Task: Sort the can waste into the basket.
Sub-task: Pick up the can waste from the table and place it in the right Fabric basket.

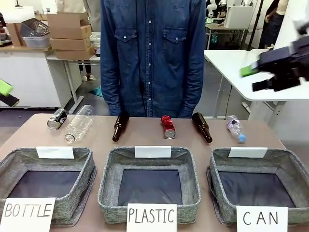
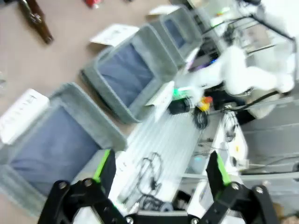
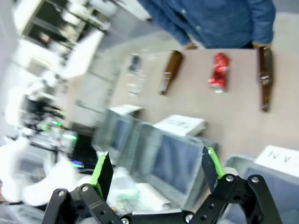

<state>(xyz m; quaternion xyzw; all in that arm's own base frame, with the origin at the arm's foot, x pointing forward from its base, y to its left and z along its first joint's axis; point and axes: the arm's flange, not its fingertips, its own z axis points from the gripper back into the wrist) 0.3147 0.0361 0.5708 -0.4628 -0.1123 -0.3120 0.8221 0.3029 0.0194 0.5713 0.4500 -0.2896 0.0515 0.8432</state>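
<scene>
Hanging high off the table's right end, your right claw (image 1: 256, 79) has its jaws spread wide with nothing between them. The CAN basket (image 1: 289, 158) sits well below that claw and slightly to its left. The red can (image 1: 168, 126) lies on its side farther down-left, near the person's denim shirt (image 1: 152, 53), between two brown bottles (image 1: 119, 126). From the right wrist camera, the same red can (image 3: 218, 77) lies far beyond the fingertips, above the right-hand finger (image 3: 209, 161). Your left claw (image 1: 6, 94) is at the table's left end, also wide open and empty. The silver-and-black can (image 1: 57, 119) lies on the table below and to the right of it, just beside a clear plastic bottle (image 1: 79, 124).
</scene>
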